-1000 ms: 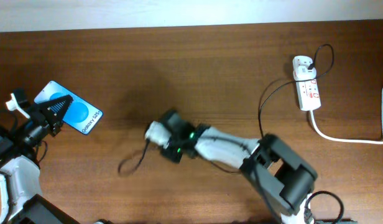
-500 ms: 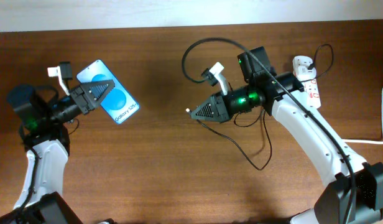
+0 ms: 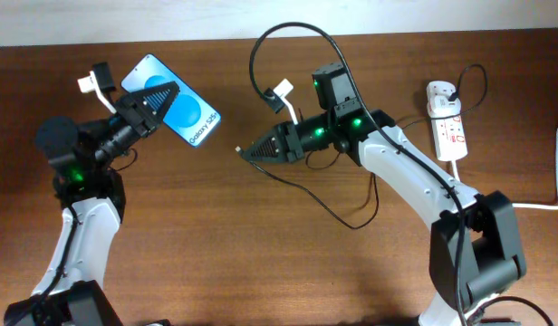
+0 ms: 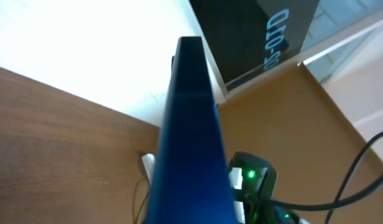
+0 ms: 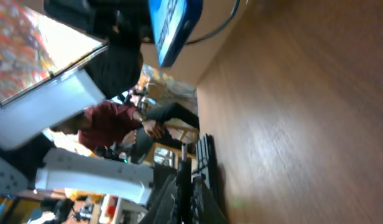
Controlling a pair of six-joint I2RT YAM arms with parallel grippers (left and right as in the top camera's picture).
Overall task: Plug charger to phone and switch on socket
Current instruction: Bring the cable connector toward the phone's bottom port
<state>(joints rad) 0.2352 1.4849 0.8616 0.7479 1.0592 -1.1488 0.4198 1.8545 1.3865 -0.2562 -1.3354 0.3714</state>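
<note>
Left gripper (image 3: pixel 157 96) clamped on the phone (image 3: pixel 190 120), which is tilted with its screen up, far left of the socket (image 3: pixel 447 125). Right gripper (image 3: pixel 249 152) pinched narrow on the charger (image 3: pixel 289 26) plug end, left of the socket. The tip points away from the socket toward the phone, not touching it.

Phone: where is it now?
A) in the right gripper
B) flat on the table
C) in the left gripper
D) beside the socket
C: the left gripper clamps the phone, raised off the table; the right gripper holds the charger.
</note>
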